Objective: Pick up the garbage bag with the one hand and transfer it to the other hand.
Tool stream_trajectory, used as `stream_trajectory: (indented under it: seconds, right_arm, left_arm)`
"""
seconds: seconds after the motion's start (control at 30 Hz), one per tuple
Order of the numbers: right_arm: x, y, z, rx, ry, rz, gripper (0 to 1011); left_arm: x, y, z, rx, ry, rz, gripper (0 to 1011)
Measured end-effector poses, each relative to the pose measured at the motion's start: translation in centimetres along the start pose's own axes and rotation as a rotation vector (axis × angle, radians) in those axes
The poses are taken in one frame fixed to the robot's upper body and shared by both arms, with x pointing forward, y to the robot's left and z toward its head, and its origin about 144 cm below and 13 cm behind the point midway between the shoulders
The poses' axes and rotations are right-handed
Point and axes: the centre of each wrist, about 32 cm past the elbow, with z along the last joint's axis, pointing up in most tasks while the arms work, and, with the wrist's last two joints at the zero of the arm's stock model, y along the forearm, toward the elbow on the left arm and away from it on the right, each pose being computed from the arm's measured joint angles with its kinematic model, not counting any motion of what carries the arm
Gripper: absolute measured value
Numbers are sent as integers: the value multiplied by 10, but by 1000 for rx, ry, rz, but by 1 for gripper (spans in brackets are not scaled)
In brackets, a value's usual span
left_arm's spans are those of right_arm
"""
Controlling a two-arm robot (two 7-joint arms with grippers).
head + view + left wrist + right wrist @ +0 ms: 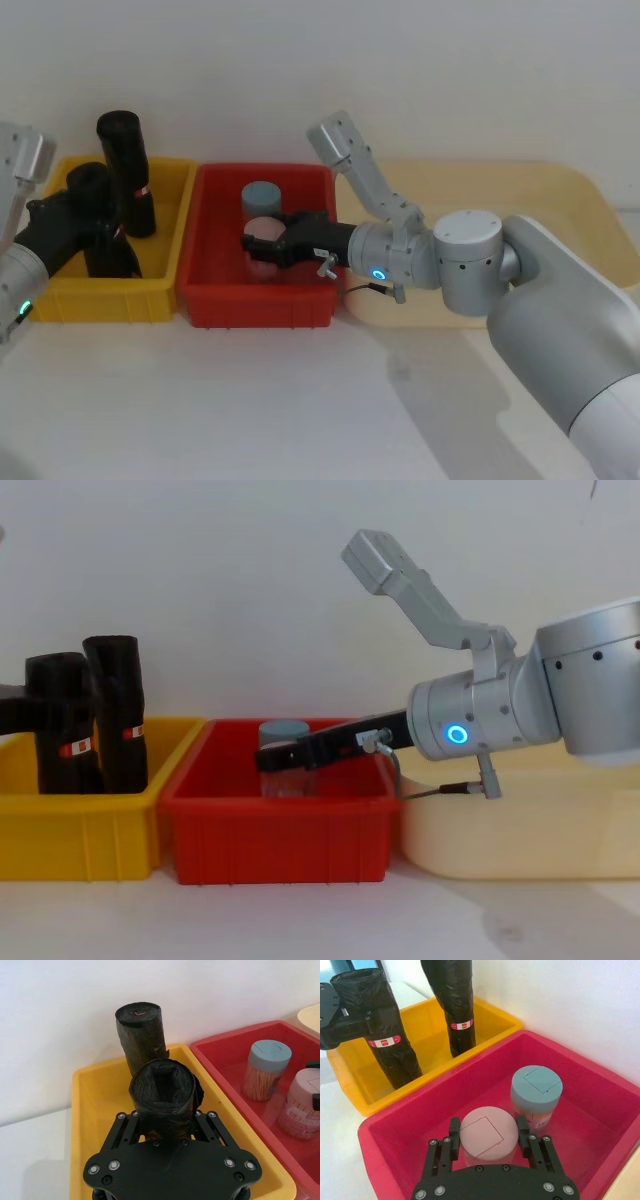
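The left claw [88,228], on the green-lit arm, is clamped around the garbage bag [90,200], which stands upright at the near left of the yellow bin [100,300]. A second black roll [125,160] stands just behind it. In the red bin [260,305] to the right, the right claw [262,250] is closed on a pink-capped jar [262,229], with a blue-capped jar [261,195] just beyond. Both bins sit on the white desk [250,400].

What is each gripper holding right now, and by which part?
Left gripper: the nearer garbage bag, gripped around its side just above the label. Right gripper: the pink-capped jar, by its top sides.
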Motion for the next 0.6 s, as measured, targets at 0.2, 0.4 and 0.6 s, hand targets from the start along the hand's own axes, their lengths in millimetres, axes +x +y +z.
stream_trajectory:
  seconds: [0.2,0.4,0.6]
  right_arm:
    - [0,0,0,0,0,0,650]
    - [0,0,0,0,0,0,648]
    - [0,0,0,2,0,0,650]
  left_arm:
    - [0,0,0,-1,-9,-2,354]
    - [-2,-1,2,-11,-35,-12,354]
    - [-3,-1,4,-18,-53,-20,354]
